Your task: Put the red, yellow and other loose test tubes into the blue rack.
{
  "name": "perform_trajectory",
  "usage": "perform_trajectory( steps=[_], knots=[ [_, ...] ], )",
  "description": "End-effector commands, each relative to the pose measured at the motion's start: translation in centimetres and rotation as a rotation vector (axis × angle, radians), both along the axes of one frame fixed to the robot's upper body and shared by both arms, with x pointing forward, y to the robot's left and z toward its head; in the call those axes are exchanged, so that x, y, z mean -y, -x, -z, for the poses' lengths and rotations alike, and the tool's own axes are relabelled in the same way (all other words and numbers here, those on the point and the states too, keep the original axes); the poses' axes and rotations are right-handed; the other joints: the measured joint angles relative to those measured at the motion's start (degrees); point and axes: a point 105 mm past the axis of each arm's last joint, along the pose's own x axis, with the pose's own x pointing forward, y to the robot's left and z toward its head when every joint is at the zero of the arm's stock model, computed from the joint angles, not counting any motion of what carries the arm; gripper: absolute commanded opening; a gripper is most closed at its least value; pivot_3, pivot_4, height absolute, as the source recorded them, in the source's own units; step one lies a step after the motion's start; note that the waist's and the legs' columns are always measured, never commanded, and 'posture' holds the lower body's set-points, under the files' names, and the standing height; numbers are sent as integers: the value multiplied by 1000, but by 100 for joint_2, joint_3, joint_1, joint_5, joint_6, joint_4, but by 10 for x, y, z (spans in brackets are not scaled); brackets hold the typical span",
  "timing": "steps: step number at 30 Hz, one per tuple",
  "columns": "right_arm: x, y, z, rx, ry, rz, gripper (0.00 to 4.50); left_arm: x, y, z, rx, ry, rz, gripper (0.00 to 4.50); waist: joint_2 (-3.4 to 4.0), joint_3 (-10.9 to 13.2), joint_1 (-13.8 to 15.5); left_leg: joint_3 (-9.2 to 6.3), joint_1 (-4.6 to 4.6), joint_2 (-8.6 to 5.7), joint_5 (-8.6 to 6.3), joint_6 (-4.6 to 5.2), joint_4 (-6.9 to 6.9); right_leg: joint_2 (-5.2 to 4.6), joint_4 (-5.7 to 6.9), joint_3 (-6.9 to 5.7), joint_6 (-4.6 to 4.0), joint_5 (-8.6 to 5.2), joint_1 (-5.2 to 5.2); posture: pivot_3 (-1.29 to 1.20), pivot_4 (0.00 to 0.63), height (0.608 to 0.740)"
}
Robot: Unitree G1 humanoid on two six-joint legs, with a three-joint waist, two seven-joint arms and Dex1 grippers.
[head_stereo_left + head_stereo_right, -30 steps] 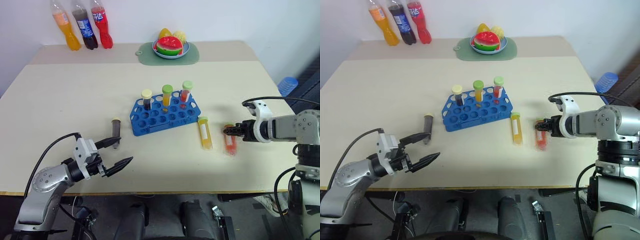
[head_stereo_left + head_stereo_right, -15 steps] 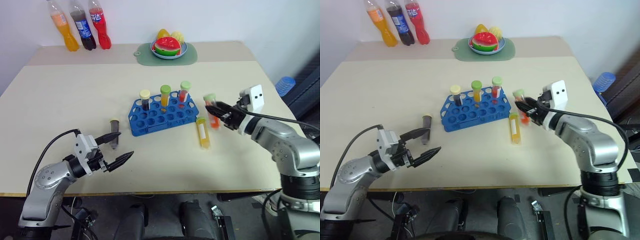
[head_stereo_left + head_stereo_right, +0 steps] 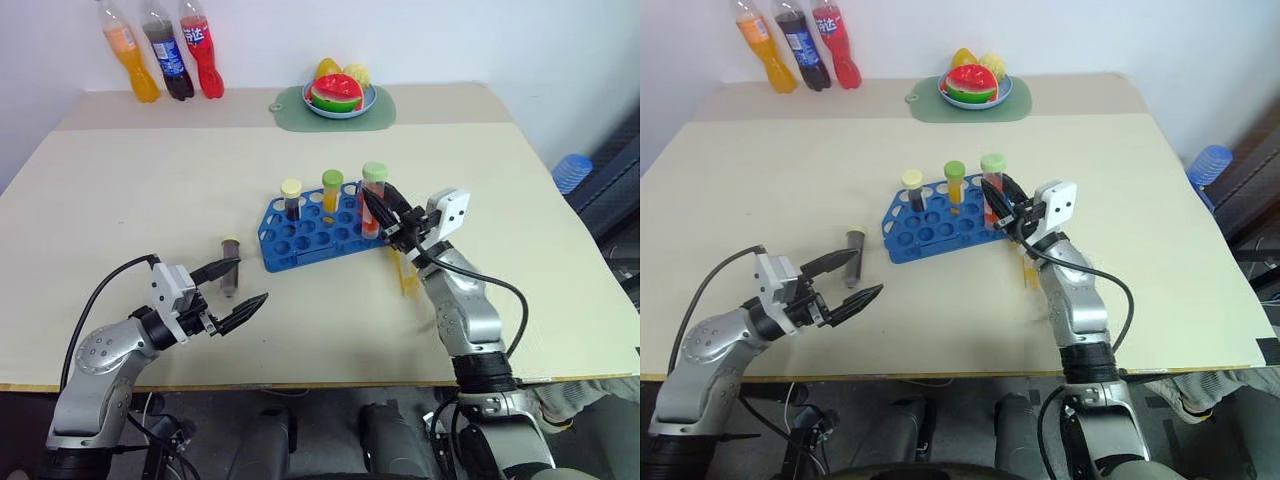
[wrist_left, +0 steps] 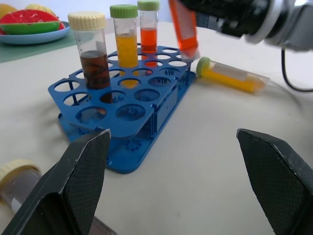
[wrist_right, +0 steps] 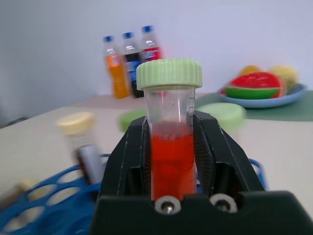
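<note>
The blue rack (image 3: 300,240) stands mid-table with a brown, a yellow (image 3: 332,190) and a red tube upright in its back row. My right gripper (image 3: 388,218) is shut on the red test tube (image 5: 171,156), green cap up, its tip (image 4: 185,34) hovering over the rack's right end. The yellow test tube (image 4: 230,78) lies on the table just right of the rack, partly behind my right arm. A brown test tube (image 3: 230,272) lies left of the rack. Near the front edge, my left gripper (image 3: 251,281) is open and empty, next to the brown tube.
Three soda bottles (image 3: 165,60) stand at the back left corner. A plate of toy fruit (image 3: 340,95) sits on a green mat at the back centre. A blue object (image 3: 567,170) is on the floor beyond the table's right edge.
My right gripper lifted the red tube off the table at the right, swung left and turned it upright at the rack's right end. The left gripper stayed where it was.
</note>
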Motion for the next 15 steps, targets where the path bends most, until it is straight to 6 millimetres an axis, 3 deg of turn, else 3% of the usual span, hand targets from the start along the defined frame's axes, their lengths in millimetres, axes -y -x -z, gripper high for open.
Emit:
perform_trajectory(
  steps=[1,15],
  knots=[
    [5,-4,-10,82,-1,39,747,-2,4,-14,60,7,-10,4287,0,0,-1,0,0,0,0,0,-1,0,0,0,0,0,0,0,150,740],
    [10,0,-4,81,-49,54,747,-5,9,-13,54,-2,-23,4287,1,0,0,0,4,0,0,-1,-2,0,1,1,-1,0,2,0,150,740]
  ],
)
